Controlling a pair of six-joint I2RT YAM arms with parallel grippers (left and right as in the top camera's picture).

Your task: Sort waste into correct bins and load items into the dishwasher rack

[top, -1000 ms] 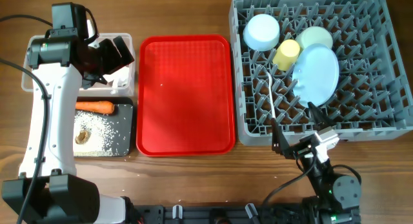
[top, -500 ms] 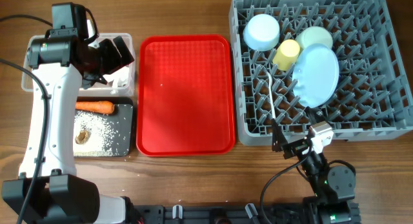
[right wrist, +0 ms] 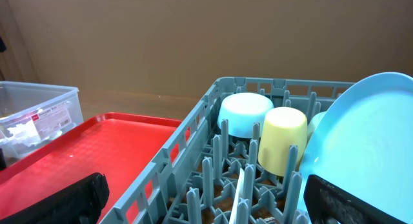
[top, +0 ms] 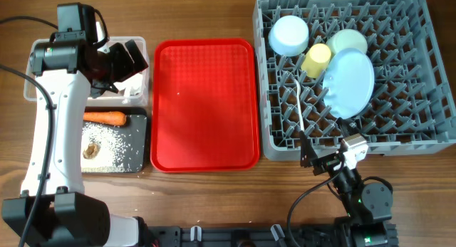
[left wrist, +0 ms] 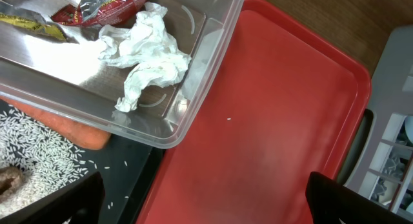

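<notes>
I have both sets of jaws spread wide, holding nothing. My left gripper [top: 127, 69] hangs over the clear tub [left wrist: 213, 50], where tissue [left wrist: 151, 56] and wrappers [left wrist: 103, 6] lie. My right gripper [top: 329, 153] sits just off the near edge of the rack [top: 420, 126]. Plate [top: 349, 82], bowls [top: 288, 35], cup [top: 316, 60] and spoon [top: 296, 97] are racked – carrot [top: 105, 118], rice [top: 117, 144] and brown lump [top: 91, 150] lie in the black tray [top: 139, 161]
</notes>
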